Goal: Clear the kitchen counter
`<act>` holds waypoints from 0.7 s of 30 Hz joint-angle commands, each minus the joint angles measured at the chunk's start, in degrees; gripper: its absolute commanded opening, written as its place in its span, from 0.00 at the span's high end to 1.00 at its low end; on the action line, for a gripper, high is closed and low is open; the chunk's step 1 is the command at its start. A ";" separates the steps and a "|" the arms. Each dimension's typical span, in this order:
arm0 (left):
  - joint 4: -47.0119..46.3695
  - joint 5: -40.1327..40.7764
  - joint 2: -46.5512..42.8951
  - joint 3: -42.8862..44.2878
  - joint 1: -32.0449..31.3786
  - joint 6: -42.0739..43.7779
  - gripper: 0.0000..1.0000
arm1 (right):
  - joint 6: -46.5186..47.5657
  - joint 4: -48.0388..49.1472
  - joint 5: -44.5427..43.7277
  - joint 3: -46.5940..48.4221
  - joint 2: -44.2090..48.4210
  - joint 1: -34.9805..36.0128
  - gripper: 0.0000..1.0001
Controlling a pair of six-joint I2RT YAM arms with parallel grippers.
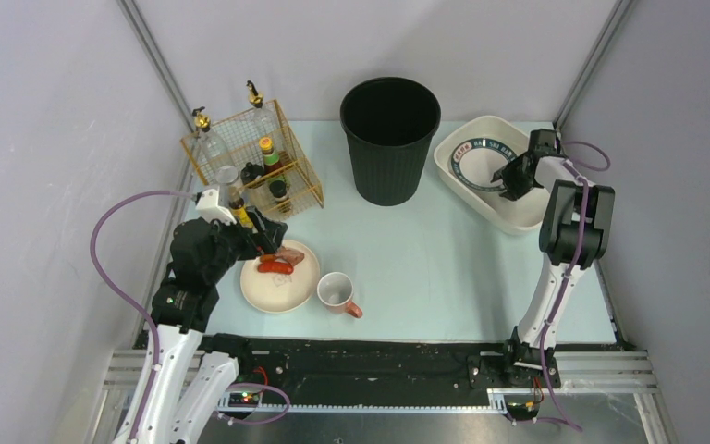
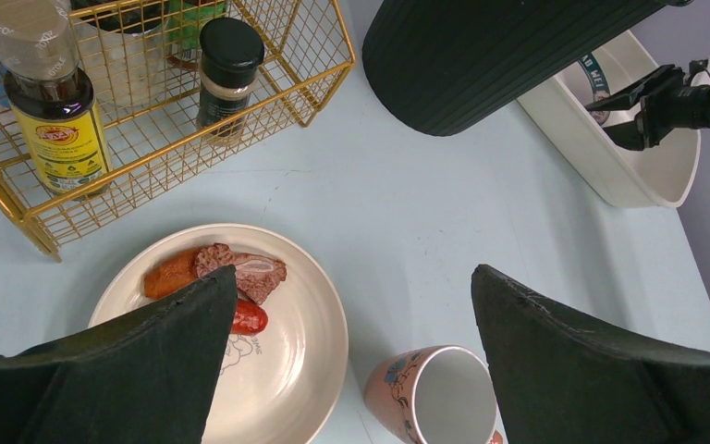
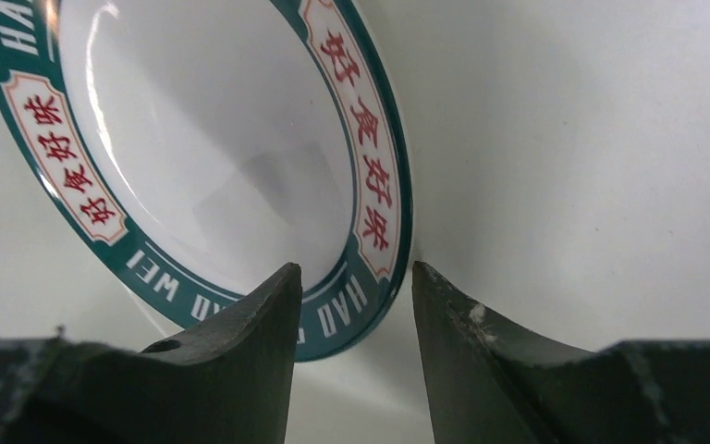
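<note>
On the pale mint kitchen counter (image 1: pixel 425 250) sits a cream plate (image 1: pixel 282 289) carrying a sausage (image 2: pixel 171 273), a piece of meat (image 2: pixel 254 268) and a red sausage (image 2: pixel 251 318). A pink flowered mug (image 1: pixel 337 294) stands right of it. My left gripper (image 2: pixel 353 270) hovers wide open above plate and mug, holding nothing. At the back right, a white green-rimmed plate (image 3: pixel 194 139) leans inside the white basin (image 1: pixel 518 220). My right gripper (image 3: pixel 356 266) is down in the basin with its jaws apart astride that plate's rim, the right finger clear of it.
A black ribbed bin (image 1: pixel 390 139) stands at the back centre. A gold wire basket (image 1: pixel 300 171) with several bottles and jars, among them a soy sauce bottle (image 2: pixel 51 111) and a spice jar (image 2: pixel 226 69), stands at the back left, close behind my left gripper (image 1: pixel 268 248).
</note>
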State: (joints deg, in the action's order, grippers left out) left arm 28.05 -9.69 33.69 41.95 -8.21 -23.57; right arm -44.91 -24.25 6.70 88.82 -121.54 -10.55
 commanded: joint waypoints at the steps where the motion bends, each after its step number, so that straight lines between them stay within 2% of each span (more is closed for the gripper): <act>1: -1.52 -1.03 -0.45 -0.19 0.64 -0.74 0.00 | 5.55 -7.66 -1.81 4.09 5.31 0.58 0.47; 12: -1.55 -0.88 -1.08 -0.21 0.63 -0.83 0.00 | 14.66 -14.42 -12.49 3.34 19.06 3.86 0.41; 16: -1.38 0.91 -0.83 -0.48 0.64 -1.07 0.00 | 17.32 -15.87 -14.30 3.19 26.13 8.05 0.40; 21: 0.32 4.78 0.53 -0.29 0.63 -1.68 0.00 | 18.81 -15.50 -14.65 0.36 33.90 16.96 0.39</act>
State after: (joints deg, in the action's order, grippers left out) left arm 28.01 -8.16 33.21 41.93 -8.16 -24.08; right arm -29.08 -39.09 -6.31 90.37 -93.82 0.93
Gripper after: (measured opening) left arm 0.996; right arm 0.604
